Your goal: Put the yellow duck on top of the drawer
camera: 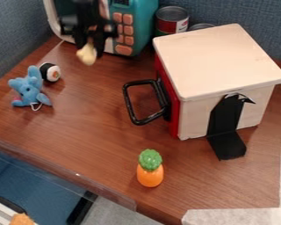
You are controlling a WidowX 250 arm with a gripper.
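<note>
The gripper [88,43] pinches the duck [86,55] above the desk [78,123], toward its far-left corner. Grasp and lift appear complete; transport to the drawer [216,61] and release on top remain.

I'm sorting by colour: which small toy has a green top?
The smooth orange toy, standing alone; the blue plush animal and black-and-white sushi toy have no green.

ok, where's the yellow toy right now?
Camera view, upper left: the yellow toy hangs in the claw, in front of the teal toy microwave.
</note>
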